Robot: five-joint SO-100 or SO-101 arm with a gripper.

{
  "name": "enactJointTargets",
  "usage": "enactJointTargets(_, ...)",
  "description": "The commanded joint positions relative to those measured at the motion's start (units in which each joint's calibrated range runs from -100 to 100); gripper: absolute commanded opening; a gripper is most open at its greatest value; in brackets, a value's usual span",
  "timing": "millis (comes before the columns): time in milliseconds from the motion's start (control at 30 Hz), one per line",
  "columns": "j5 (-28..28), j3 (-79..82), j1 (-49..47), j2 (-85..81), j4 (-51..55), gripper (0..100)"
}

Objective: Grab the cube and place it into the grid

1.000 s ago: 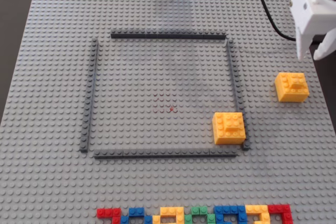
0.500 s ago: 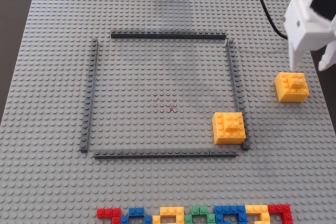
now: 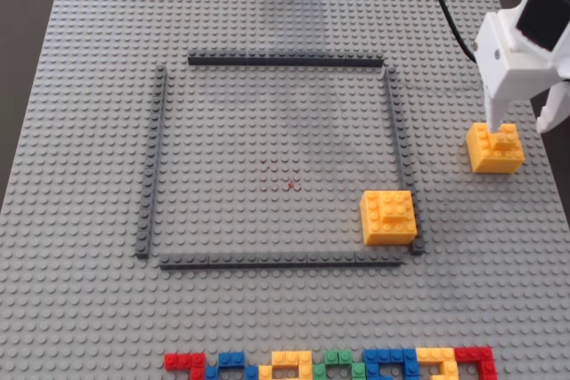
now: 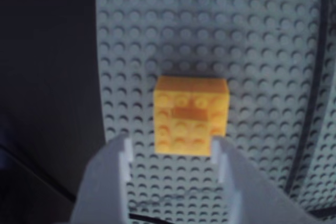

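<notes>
The cube (image 3: 495,149), a small yellow block whose raised brick sits toward its far edge, rests on the baseplate to the right of the grid (image 3: 285,60), outside it. My white gripper (image 3: 518,126) hangs open right over the cube, one fingertip at its far left corner. In the wrist view the cube (image 4: 191,121) lies just beyond my gripper (image 4: 172,148). The right finger (image 4: 223,156) is at the cube's near right corner, the left finger (image 4: 122,156) stands apart from it. Nothing is held. One grid strip (image 4: 310,103) runs down the right side of the wrist view.
A twin yellow block (image 3: 388,217) sits inside the grid's near right corner. A row of multicoloured bricks (image 3: 329,365) lines the front edge. The grey baseplate (image 3: 89,131) ends close to the right of the cube. A black cable (image 3: 454,24) hangs behind the arm.
My gripper has come down and shifted left, from above and behind the cube to right over it. Both yellow blocks stayed put.
</notes>
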Motion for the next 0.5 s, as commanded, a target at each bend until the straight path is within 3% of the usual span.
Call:
enactJointTargets(0,-0.1,0.0,0.1,-0.7,-0.5,18)
enactJointTargets(467,-0.2,0.4,0.2,0.2,-1.0,18)
